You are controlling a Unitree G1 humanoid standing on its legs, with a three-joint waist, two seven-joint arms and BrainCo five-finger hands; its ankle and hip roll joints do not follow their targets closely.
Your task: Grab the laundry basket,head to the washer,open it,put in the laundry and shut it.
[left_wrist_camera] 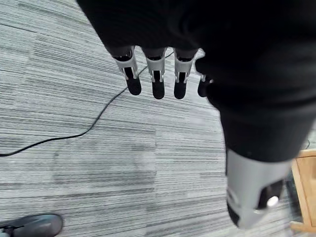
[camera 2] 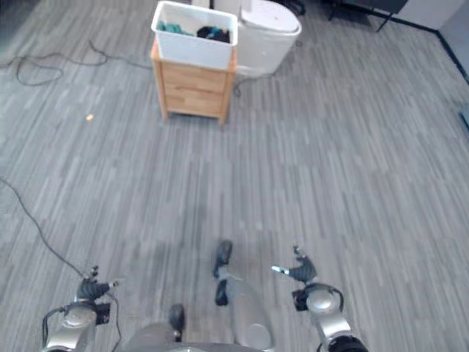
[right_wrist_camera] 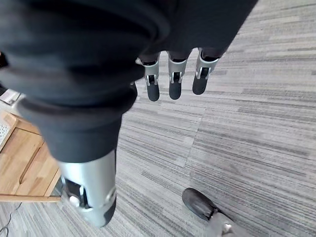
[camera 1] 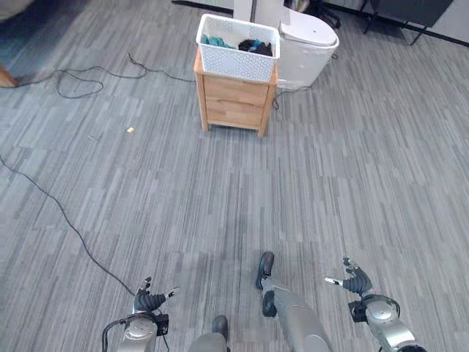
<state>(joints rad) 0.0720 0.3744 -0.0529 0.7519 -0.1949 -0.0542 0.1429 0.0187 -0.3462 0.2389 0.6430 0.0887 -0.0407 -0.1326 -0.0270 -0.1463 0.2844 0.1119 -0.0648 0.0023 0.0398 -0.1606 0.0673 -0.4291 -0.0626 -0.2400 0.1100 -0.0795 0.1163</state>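
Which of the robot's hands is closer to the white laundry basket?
Neither clearly. The left hand and right hand both hang open low over the floor, far from the laundry basket on the wooden cabinet.

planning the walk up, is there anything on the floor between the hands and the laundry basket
Nothing visible blocks the way. The laundry basket sits on a wooden cabinet across bare floor from the left hand and right hand. A black cable lies off to the left.

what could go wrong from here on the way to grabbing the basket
1. A black cable trails across the floor on the robot's left; it might snag a step.
2. The laundry basket sits on top of a small wooden cabinet, so a one-sided lift could tip the clothes out.
3. The white washer stands close beside it, and could crowd the right hand at the basket.
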